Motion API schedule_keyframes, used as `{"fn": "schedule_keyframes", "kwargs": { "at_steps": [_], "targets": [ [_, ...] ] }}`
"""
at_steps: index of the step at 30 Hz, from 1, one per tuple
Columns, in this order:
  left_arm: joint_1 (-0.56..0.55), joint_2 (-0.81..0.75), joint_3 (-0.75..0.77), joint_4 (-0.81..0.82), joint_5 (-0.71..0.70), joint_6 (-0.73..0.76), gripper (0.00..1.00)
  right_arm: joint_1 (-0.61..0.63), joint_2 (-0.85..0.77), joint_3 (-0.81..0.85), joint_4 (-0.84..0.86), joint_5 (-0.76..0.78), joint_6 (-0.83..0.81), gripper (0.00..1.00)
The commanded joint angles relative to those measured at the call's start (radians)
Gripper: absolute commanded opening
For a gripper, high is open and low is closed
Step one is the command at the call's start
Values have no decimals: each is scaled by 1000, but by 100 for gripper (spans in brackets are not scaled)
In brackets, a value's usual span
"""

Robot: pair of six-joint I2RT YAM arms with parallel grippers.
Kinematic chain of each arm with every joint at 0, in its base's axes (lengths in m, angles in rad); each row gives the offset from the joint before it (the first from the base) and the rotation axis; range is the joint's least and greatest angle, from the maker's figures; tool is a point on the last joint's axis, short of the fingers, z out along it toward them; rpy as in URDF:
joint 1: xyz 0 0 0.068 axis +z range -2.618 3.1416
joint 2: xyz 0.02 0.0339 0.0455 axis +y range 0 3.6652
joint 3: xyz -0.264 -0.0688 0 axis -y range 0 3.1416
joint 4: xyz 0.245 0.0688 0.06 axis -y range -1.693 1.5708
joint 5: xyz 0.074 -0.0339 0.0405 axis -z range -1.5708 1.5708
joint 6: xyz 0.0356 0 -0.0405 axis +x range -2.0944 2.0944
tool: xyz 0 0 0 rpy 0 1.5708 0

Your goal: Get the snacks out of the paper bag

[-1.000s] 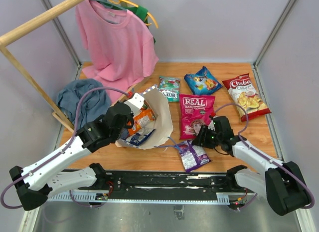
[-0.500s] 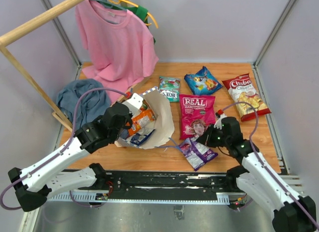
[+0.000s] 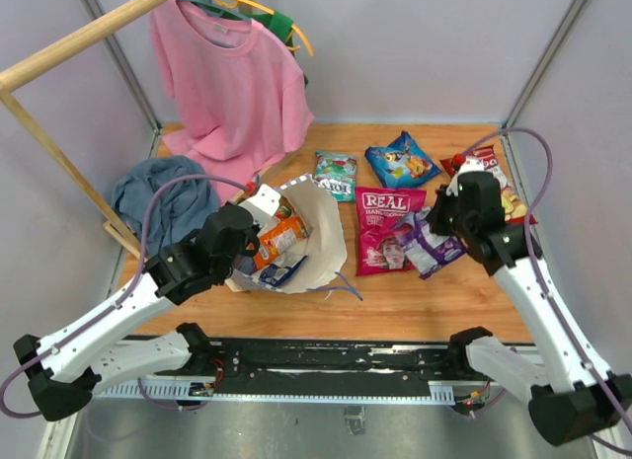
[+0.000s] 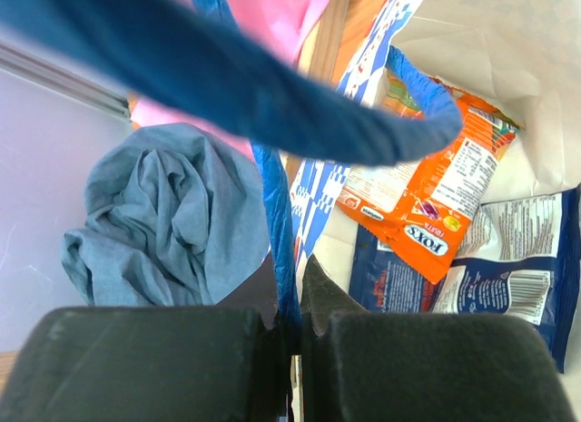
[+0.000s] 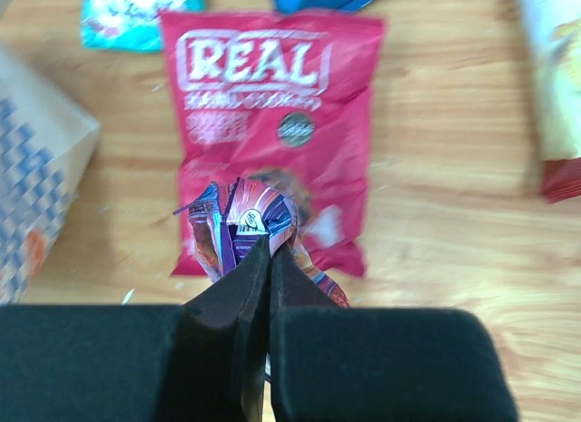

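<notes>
The paper bag (image 3: 318, 234) stands left of centre, mouth upwards. My left gripper (image 3: 240, 250) is shut on its blue checkered rim (image 4: 283, 250). Inside lie an orange packet (image 4: 434, 204) and a blue packet (image 4: 508, 268). My right gripper (image 3: 441, 229) is shut on a purple packet (image 3: 427, 246) and holds it in the air over the pink-red REAL bag (image 3: 387, 227). The wrist view shows the purple packet (image 5: 243, 220) pinched above the REAL bag (image 5: 272, 113). A teal packet (image 3: 336, 175), a blue bag (image 3: 401, 160) and the Chiba chips (image 3: 506, 204) lie behind.
A pink T-shirt (image 3: 229, 84) hangs from a wooden rack (image 3: 59, 56) at the back left. A blue-grey cloth (image 3: 163, 197) lies left of the bag. A blue cord handle (image 4: 272, 104) crosses the left wrist view. Walls close in both sides.
My right gripper has lifted the purple packet from the front of the table and carried it back and right, over the REAL bag. My left gripper has stayed on the bag's rim.
</notes>
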Motion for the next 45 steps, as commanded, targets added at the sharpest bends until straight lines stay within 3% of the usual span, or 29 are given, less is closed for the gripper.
{"fn": "schedule_keyframes", "kwargs": {
  "at_steps": [1, 6, 10, 17, 20, 24, 26, 27, 29, 30, 31, 37, 39, 42, 45],
  "targets": [
    [7, -37, 0, -23, -7, -14, 1, -76, 135, 146, -40, 211, -129, 1],
    [11, -50, -1, -26, -16, 2, 1, -87, 271, 216, -20, 514, -177, 1],
    [15, -52, -1, -21, -11, 11, 1, -87, 368, 171, 125, 694, -264, 1],
    [19, -36, 10, -27, 10, 10, 0, -37, 655, 238, 197, 1104, -287, 1],
    [19, -39, 20, -35, 4, 11, 1, -16, 783, 274, 234, 1203, -327, 1],
    [19, -51, 26, -51, -1, 6, 1, 9, 889, 292, 215, 1204, -297, 1],
    [20, -56, 27, -61, -4, 4, 1, 33, 882, 280, 207, 1156, -273, 6],
    [21, -57, 27, -65, -6, 4, 1, 45, 868, 270, 206, 1113, -265, 17],
    [21, -58, 26, -67, -10, 4, 0, 63, 822, 245, 217, 1010, -251, 78],
    [21, -57, 27, -68, -10, 3, 1, 67, 794, 229, 226, 945, -247, 93],
    [21, -58, 26, -68, -10, 3, 0, 67, 764, 209, 238, 885, -246, 98],
    [22, -65, 15, -70, -9, -1, 1, 45, 500, 114, 337, 494, -249, 98],
    [23, -71, 10, -70, -8, -4, 1, -30, 394, 65, 373, 253, -170, 98],
    [24, -79, 1, -69, -7, -5, 1, -244, 289, -95, 590, -295, 34, 99],
    [27, -82, -4, -69, -1, -7, 1, -312, 331, -140, 592, -391, 70, 74]
  ]
}}
